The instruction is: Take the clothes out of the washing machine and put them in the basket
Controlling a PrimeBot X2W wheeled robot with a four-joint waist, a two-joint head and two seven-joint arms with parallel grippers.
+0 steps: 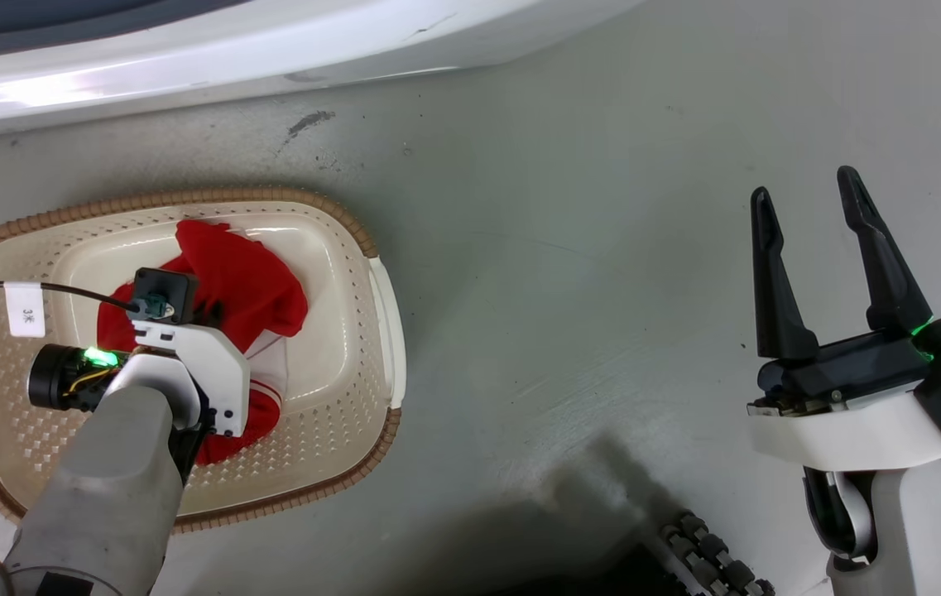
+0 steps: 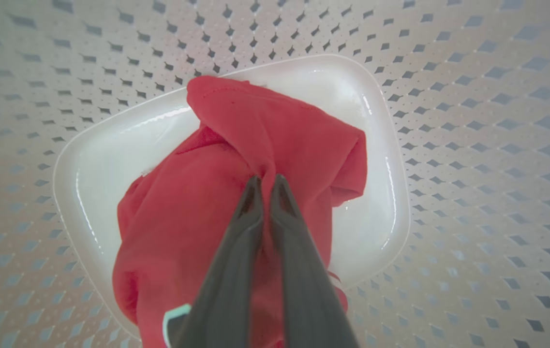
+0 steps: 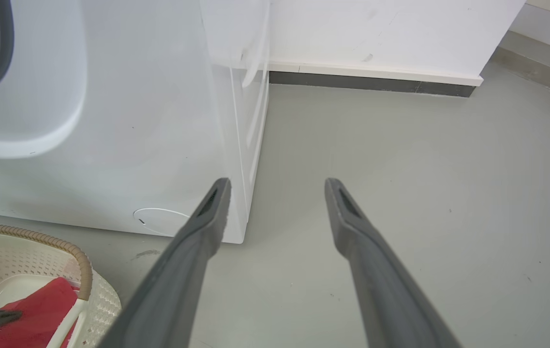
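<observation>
Clamping a fold of the bright red jersey-like garment (image 2: 197, 212) in my left fingers (image 2: 249, 212), I judge it still lying in the small cream perforated plastic basket (image 1: 338, 389) beside the big white washing machine (image 1: 189, 66), needing to be lifted out, while my right fingers (image 1: 770, 273) hang spread and empty.

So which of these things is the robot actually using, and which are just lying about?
In the job: red garment, pinched in the left gripper; cream basket beneath it; white washing machine.
Just there: right gripper, open and holding nothing, over the grey floor; dark scuff on that floor; wall skirting.
</observation>
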